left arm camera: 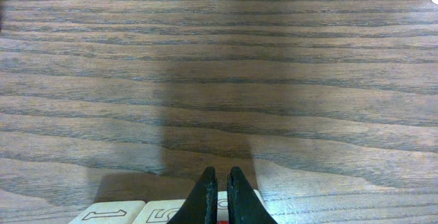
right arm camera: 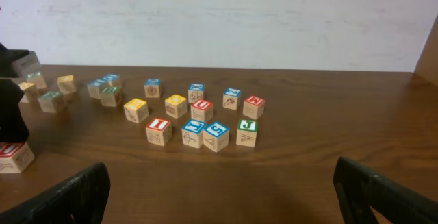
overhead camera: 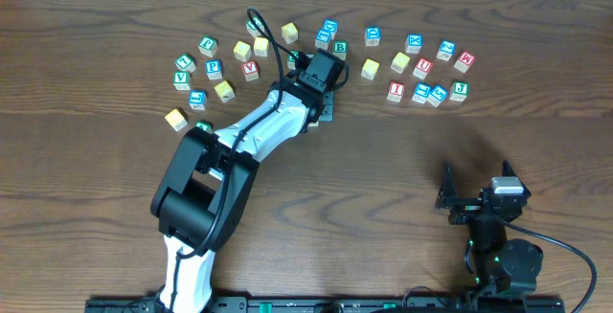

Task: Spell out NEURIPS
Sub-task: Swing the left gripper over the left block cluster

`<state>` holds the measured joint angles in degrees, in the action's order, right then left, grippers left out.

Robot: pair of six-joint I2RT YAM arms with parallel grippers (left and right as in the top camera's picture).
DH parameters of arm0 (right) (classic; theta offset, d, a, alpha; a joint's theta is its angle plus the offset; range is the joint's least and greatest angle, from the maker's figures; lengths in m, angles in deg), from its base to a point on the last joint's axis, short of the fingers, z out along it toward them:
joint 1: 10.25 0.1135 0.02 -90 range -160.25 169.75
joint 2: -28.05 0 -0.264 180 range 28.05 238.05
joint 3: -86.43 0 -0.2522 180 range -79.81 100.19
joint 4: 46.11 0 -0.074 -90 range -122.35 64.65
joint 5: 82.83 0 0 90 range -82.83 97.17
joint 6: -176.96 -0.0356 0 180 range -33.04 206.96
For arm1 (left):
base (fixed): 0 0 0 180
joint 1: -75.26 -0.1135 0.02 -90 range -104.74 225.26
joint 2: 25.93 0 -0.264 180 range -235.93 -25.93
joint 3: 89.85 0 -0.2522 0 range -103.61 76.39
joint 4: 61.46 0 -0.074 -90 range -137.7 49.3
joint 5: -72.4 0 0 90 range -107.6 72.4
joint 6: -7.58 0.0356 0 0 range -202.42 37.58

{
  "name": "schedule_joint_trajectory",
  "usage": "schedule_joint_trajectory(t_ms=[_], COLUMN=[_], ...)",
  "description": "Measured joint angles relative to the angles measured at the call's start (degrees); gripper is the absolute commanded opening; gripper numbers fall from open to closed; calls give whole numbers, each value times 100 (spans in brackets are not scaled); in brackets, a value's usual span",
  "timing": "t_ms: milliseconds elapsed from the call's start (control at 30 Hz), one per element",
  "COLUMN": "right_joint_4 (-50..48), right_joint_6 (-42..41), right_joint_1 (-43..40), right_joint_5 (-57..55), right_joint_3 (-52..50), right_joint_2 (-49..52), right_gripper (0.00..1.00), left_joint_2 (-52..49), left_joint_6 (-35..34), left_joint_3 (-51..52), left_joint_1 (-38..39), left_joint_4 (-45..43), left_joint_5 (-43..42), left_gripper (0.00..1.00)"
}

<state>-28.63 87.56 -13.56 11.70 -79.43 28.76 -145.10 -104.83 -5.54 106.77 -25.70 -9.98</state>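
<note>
I cube [right arm camera: 158, 129], U cube [right arm camera: 201, 109]: pale wood, red tops. Left gripper [left arm camera: 222, 176] closed; right gripper [right arm camera: 220, 183] wide open.

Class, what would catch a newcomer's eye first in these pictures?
The left arm stretches diagonally across the wooden table, its left gripper shut low over cubes. Colourful letter cubes lie scattered along the far side in a left cluster and a right cluster. The right gripper sits open, near right.

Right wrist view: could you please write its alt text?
Letter cubes lie scattered on a wooden table before a white wall, among them a red I and green J. The right gripper, open, frames the bottom corners.
</note>
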Motion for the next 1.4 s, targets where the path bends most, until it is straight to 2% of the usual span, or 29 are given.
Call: schedule_joint_trajectory(t_ms=[233,367,500,567,600,733,1000,1400], right_joint_4=[0,0,-2,0,0,0,0,0], right_joint_6=[0,0,0,0,0,0,0,0], right_joint_1=[-2,-2,0,0,-2,0,-2,0], right_joint_5=[0,0,0,0,0,0,0,0], right_joint_3=[0,0,0,0,0,0,0,0], right_joint_2=[0,0,0,0,0,0,0,0], right_gripper=[99,99,99,99,99,99,99,99], left_joint_2=[116,745,1624,2035,2190,2621,2715,2715], left_joint_6=[109,146,155,153,164,170,192,424], left_joint_3=[-188,-411,-570,-619,-625,-629,-629,-629], left_joint_1=[-227,-573,-903,-1036,-1084,-1239,-1445,-1458], left_joint_4=[144,407,748,981,1088,1541,2369,2555], left_joint_5=[-22,-22,-17,-20,-17,-20,-20,-20], left_gripper=[8,9,17,17,22,27,28,39])
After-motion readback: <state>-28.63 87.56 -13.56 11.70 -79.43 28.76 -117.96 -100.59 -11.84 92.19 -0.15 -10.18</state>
